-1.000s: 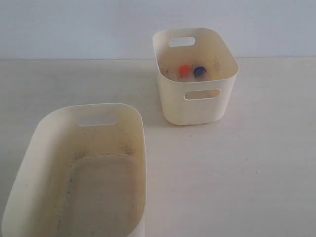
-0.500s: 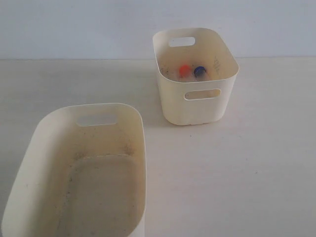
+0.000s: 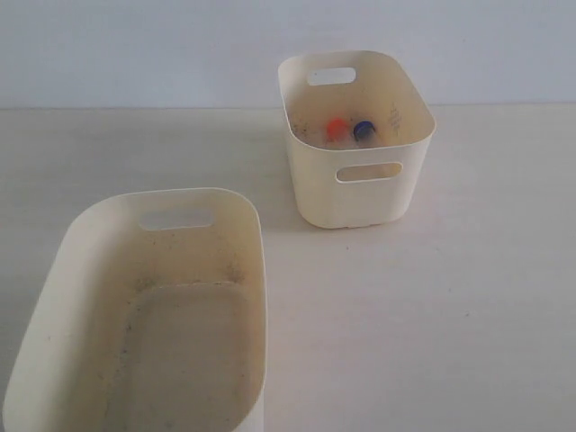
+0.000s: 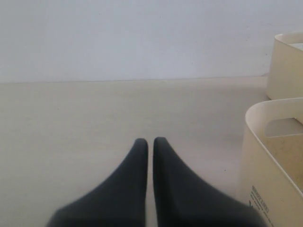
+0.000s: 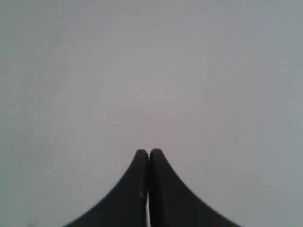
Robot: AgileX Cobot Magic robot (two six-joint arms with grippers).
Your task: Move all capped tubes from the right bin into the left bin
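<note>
The narrow, deep right bin (image 3: 358, 193) stands at the back of the table. Inside it I see an orange-red cap (image 3: 336, 128) and a dark blue cap (image 3: 364, 130) of capped tubes; any other tubes are hidden by its walls. The wide left bin (image 3: 63, 261) sits near the front left with nothing in it. Neither arm shows in the exterior view. My left gripper (image 4: 150, 140) is shut with nothing held, low over the table beside the left bin (image 4: 265, 161); the right bin (image 4: 286, 66) is farther off. My right gripper (image 5: 149, 152) is shut, facing a blank grey surface.
A pale wall rises behind the table. Light tabletop (image 3: 432, 297) stretches between and to the right of the two bins.
</note>
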